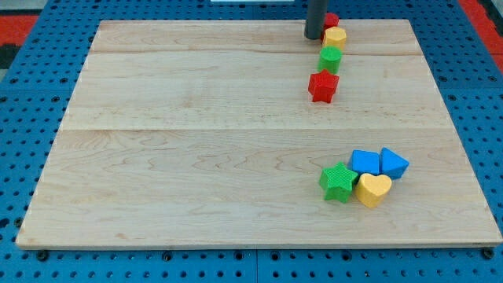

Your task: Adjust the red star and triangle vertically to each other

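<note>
The red star [323, 86] lies at the upper right of the wooden board [196, 157]. Above it, in a slightly slanted column, sit a green block [330, 59], a yellow block [335, 37] and a small red block [331, 20], partly hidden behind the rod. My tip [314, 36] rests at the board's top edge, just left of the yellow block and touching or nearly touching it. A blue triangle [393, 163] lies at the lower right, far from my tip.
At the lower right a cluster holds a blue block [364, 162], a green star [339, 181] and a yellow heart [372, 189], all touching. Blue pegboard [31, 118] surrounds the board.
</note>
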You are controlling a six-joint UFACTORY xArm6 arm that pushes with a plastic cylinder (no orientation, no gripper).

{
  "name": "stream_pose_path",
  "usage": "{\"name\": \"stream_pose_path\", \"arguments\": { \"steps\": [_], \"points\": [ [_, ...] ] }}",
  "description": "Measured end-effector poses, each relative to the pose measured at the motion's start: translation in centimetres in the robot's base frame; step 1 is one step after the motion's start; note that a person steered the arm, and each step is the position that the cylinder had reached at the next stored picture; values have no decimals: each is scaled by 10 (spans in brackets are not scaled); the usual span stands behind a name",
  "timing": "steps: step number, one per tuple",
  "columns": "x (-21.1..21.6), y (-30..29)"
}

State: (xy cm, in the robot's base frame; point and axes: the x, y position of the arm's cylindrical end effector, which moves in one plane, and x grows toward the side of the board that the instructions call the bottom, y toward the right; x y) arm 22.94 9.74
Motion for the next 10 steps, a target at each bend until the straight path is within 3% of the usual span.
{"name": "stream_pose_path", "arguments": {
  "steps": [3,5,9,10],
  "points": [
    [-6,-4],
    [83,-74],
    [97,-74],
    [154,-52]
  ]
}}
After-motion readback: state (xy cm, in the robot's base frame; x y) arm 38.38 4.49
